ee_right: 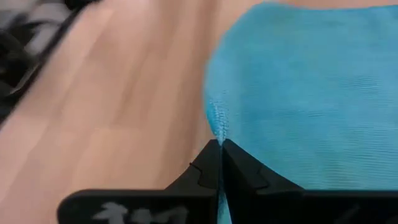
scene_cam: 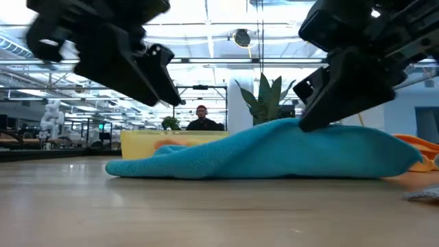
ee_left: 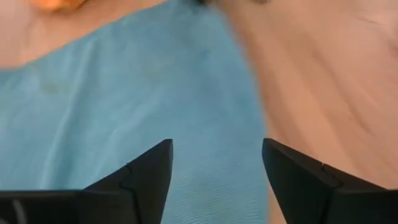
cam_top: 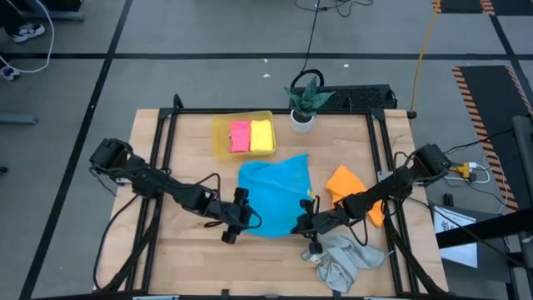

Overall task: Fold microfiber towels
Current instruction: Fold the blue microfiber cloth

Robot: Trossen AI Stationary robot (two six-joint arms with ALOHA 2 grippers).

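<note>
While the bright blue microfiber towel (cam_top: 275, 196) lies rumpled mid-table toward the front edge, right gripper (cam_top: 305, 223) pinches its front-right edge, fingers pressed together. Left gripper (cam_top: 236, 218) hovers spread over its left edge, holding nothing.

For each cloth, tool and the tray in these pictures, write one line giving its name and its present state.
Blue towel: spread on the table, one edge pinched.
Pink towel: folded, in the tray.
Yellow towel: folded, in the tray beside the pink one.
Orange towel: lying loose, unfolded.
Grey towel: crumpled.
Yellow tray: holding two towels.
Left tool: open over the blue towel.
Right tool: shut on the blue towel's edge.
</note>
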